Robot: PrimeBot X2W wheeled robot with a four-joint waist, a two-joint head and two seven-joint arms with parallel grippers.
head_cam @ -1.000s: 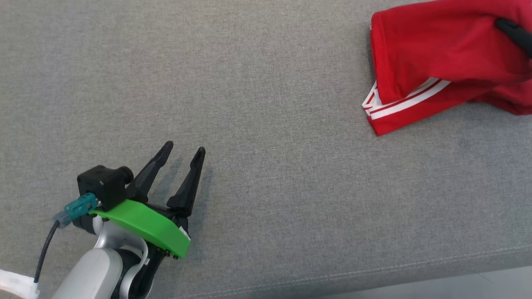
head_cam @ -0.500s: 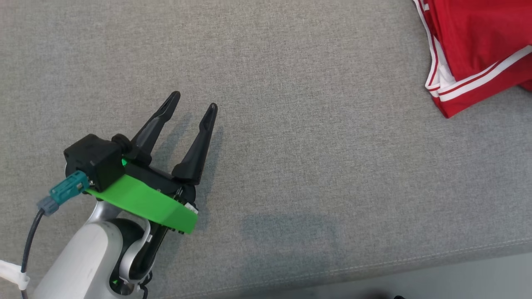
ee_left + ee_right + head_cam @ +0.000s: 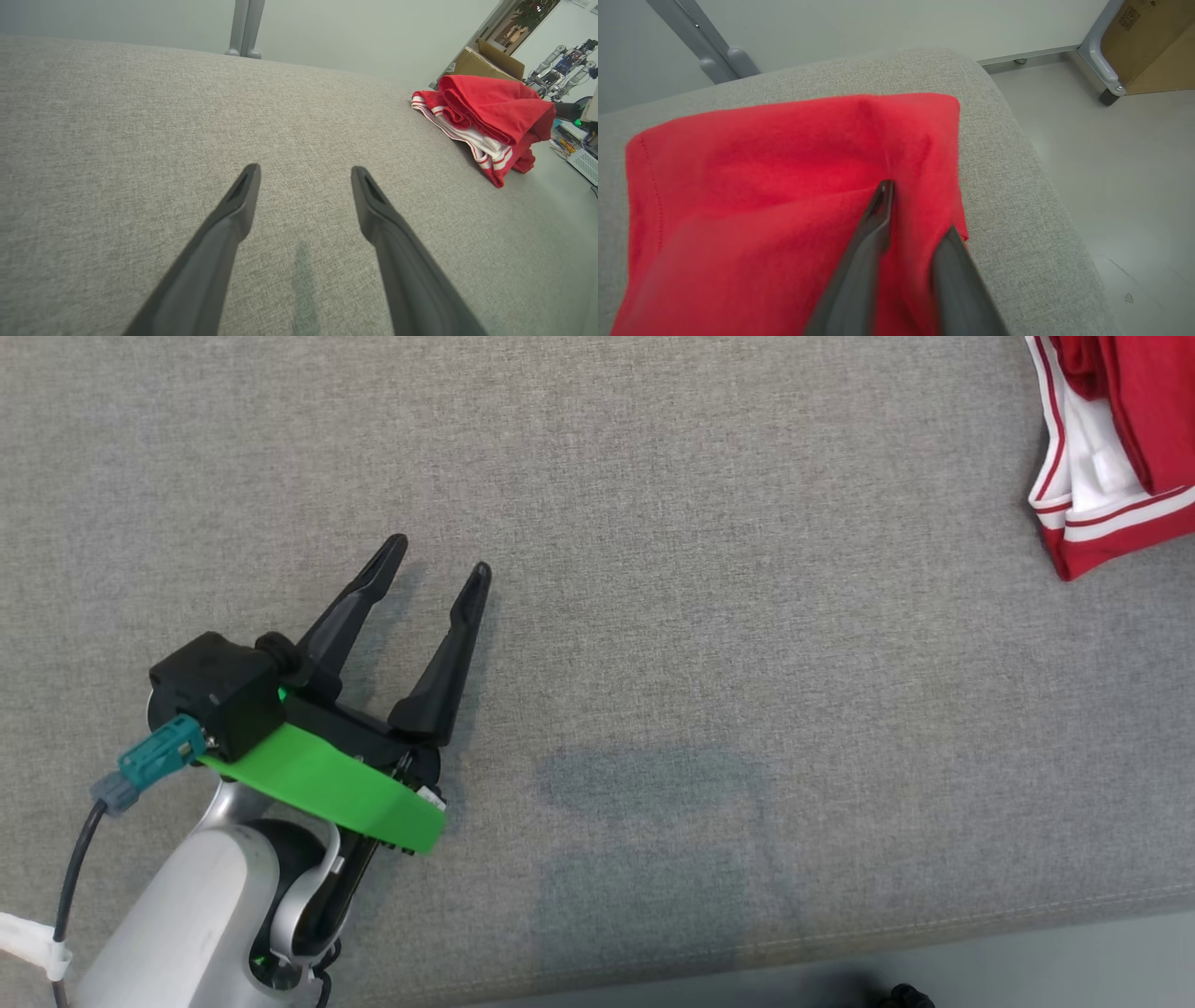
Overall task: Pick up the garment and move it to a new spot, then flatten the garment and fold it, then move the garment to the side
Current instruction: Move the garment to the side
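Jaws amid red garment point(image 3: 738, 186)

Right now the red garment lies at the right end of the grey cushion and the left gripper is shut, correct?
Not quite. The left gripper is open, its jaws spread apart over the grey cushion; the left wrist view shows it. The red garment does lie at the cushion's right end.

The garment point(image 3: 761, 186) was seen as soft, matt knitted cloth; the cushion point(image 3: 700, 569) was covered in coarse woven fabric; the left gripper point(image 3: 439, 553) was finished in matt plastic.
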